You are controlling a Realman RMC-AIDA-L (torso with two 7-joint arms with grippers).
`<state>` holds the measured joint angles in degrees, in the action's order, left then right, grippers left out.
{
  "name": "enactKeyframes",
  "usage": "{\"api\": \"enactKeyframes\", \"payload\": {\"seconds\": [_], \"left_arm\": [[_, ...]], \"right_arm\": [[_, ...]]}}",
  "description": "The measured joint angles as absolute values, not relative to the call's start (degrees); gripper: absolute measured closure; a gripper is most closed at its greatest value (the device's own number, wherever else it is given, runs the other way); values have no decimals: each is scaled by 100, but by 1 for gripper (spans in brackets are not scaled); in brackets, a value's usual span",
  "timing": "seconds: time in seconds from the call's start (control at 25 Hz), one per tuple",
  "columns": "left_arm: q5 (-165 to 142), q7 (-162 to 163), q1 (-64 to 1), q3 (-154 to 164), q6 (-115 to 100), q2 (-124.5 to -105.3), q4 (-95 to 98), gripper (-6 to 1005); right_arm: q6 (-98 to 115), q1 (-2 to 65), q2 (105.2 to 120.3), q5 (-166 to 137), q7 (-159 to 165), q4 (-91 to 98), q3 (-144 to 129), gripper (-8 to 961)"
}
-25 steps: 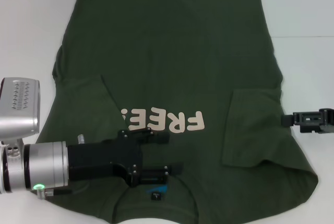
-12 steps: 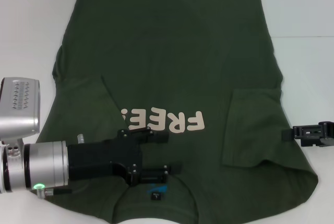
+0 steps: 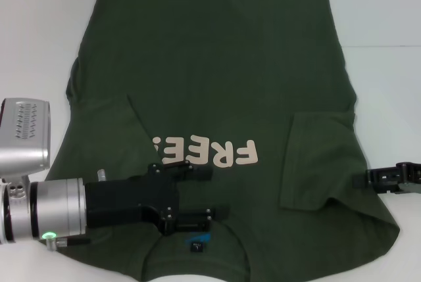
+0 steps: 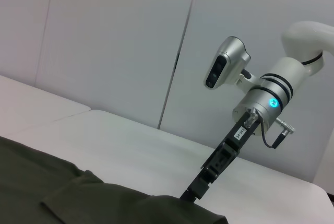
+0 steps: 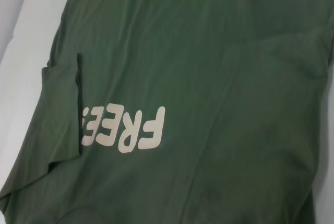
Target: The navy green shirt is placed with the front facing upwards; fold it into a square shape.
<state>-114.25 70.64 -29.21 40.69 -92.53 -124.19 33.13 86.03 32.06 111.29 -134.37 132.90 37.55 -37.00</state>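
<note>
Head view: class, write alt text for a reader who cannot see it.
A dark olive-green cotton T-shirt with cream "FREE!" lettering lies flat on a white table, both sleeves folded inward. The left gripper hovers open near its collar; the right gripper is at its edge.

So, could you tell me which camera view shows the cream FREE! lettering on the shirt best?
The right wrist view: the lettering lies large and unobstructed on the shirt. In the head view the left gripper crowds its edge. The left wrist view shows only plain shirt fabric, no lettering.
</note>
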Motion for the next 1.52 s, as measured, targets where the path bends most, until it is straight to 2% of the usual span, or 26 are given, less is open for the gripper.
{"api": "enactKeyframes", "payload": {"seconds": [0.56,0.76,1.52], "left_arm": [[-11425,7043,-2911,4069,-9186,-12410,3329,199],[-11425,7040,-2916,4069,-9175,-12410,3321,198],[-11425,7039,-2918,4060,-9198,-12410,3353,198]], "right_arm": [[8513,3252,11103,-13616,13516,3720,-3690,425],[8502,3268,11098,-13617,13523,3702,-3692,650],[8323,3388,11125,-13948,13734,3746,-3779,888]]}}
